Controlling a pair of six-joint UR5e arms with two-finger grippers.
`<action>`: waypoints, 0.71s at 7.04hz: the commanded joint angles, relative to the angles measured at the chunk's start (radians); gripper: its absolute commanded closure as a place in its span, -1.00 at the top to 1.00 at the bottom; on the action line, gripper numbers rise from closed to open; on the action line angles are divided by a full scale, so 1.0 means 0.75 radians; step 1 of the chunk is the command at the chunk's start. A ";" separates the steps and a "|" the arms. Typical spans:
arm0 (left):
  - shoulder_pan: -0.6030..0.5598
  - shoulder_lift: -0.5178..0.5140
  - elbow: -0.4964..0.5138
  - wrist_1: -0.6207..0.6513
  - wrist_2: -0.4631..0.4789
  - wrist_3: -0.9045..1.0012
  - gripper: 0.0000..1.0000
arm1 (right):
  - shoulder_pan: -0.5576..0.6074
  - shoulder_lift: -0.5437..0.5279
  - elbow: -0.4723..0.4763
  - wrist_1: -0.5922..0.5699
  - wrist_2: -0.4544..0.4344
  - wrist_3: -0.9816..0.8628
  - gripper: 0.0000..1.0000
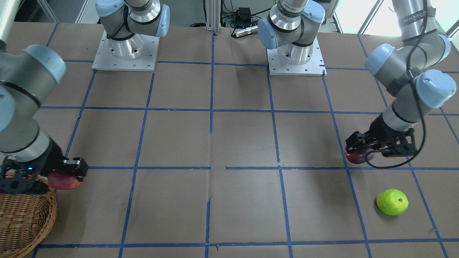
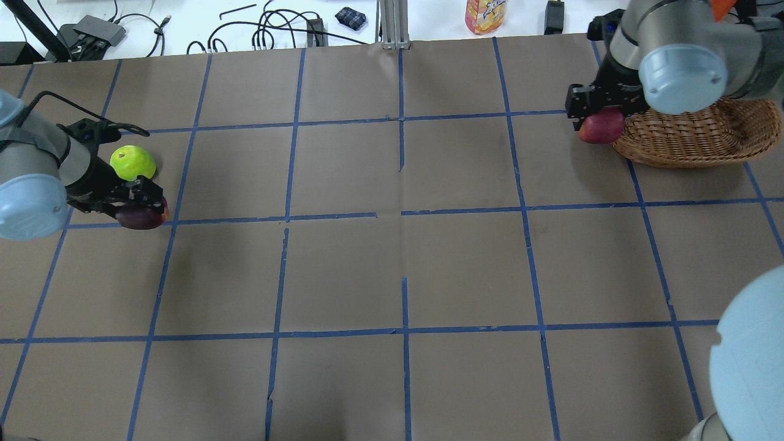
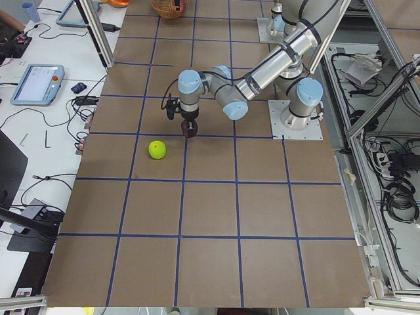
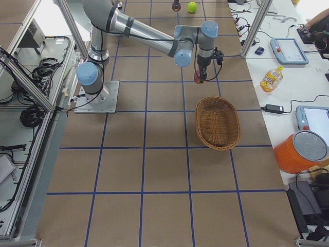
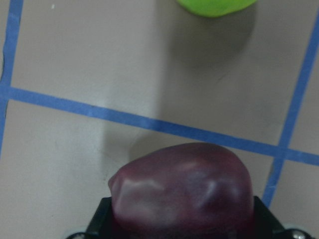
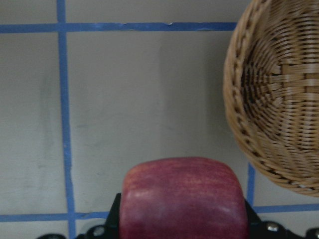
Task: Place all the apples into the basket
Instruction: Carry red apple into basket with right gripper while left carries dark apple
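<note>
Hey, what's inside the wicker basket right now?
Nothing: the oval light-brown woven wicker basket shows only bare weave. The red apple in the right gripper is outside its rim. Overhead, the arm covers part.

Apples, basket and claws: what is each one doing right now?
red apple, gripped by the right claw, beside the basket, not in it.
dark apple, gripped by the left claw.
green apple, loose on the table.
basket, no apples inside.
right claw, shut on the red apple.
left claw, shut on the dark apple.
</note>
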 commanded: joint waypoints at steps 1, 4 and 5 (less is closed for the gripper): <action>-0.374 0.011 0.013 -0.016 -0.014 -0.278 -1.00 | -0.174 0.075 -0.180 0.171 0.006 -0.179 -0.82; -0.837 -0.071 0.056 0.079 -0.141 -1.019 -1.00 | -0.328 0.264 -0.485 0.321 -0.004 -0.188 -0.42; -0.952 -0.122 0.056 0.218 -0.196 -1.240 -1.00 | -0.340 0.292 -0.492 0.266 -0.004 -0.192 0.48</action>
